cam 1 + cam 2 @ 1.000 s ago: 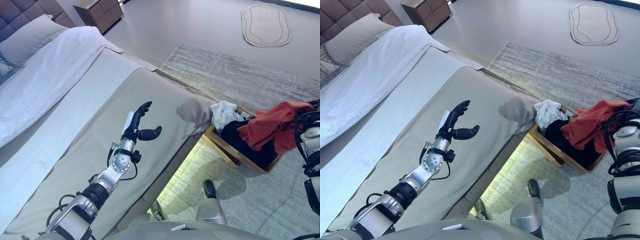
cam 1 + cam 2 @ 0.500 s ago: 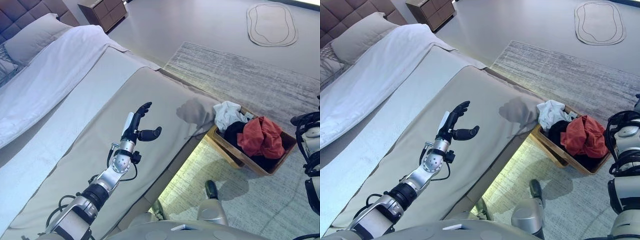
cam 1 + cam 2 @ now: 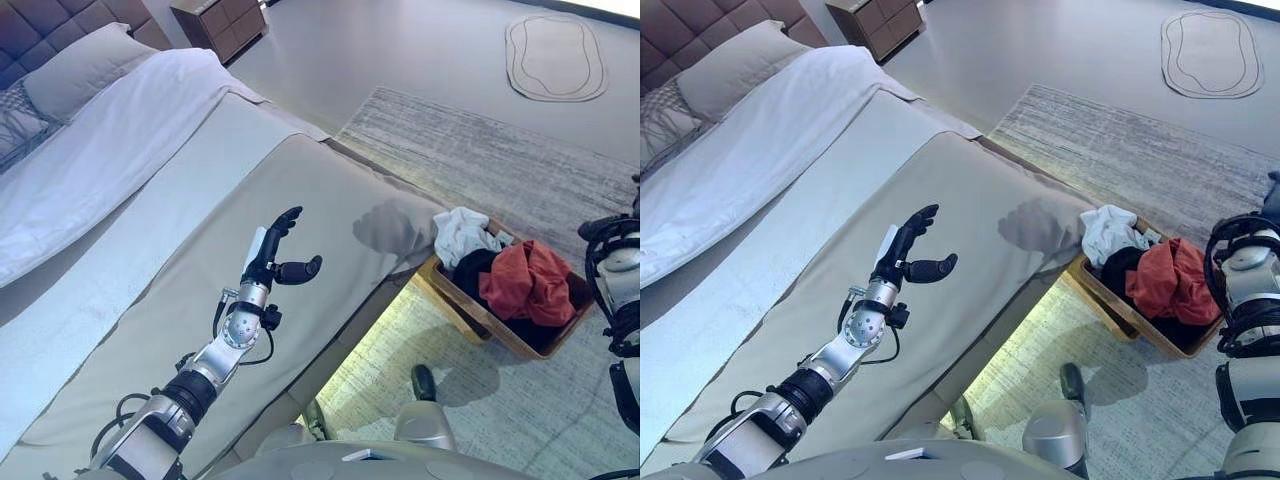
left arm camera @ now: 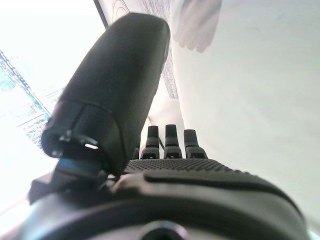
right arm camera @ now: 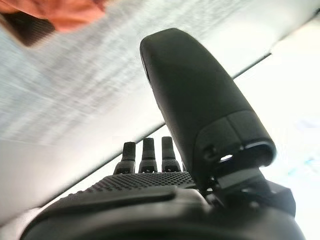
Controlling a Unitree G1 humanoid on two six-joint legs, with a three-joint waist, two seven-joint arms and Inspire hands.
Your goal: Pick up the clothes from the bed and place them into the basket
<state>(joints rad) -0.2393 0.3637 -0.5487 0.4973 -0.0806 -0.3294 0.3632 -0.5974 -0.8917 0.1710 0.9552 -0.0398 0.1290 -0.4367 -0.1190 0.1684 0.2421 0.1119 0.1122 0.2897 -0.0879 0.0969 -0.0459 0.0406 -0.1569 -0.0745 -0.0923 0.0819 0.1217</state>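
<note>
One bed (image 3: pixel 150 230), one basket (image 3: pixel 470 312) beside it. Three garments in the basket: one white (image 3: pixel 462 228), one black (image 3: pixel 468 270), one orange-red (image 3: pixel 525 280). Two rugs: one large (image 3: pixel 480 160), one small (image 3: pixel 556 42); one nightstand (image 3: pixel 222 15).

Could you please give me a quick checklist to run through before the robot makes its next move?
1. Orange garment inside the basket: ok.
2. White garment fully inside: not ok, it drapes over the rim.
3. Left hand empty and open above the bed: ok.
4. Right hand empty and open: ok.
5. Bed cleared of clothes: ok as far as visible.
</note>
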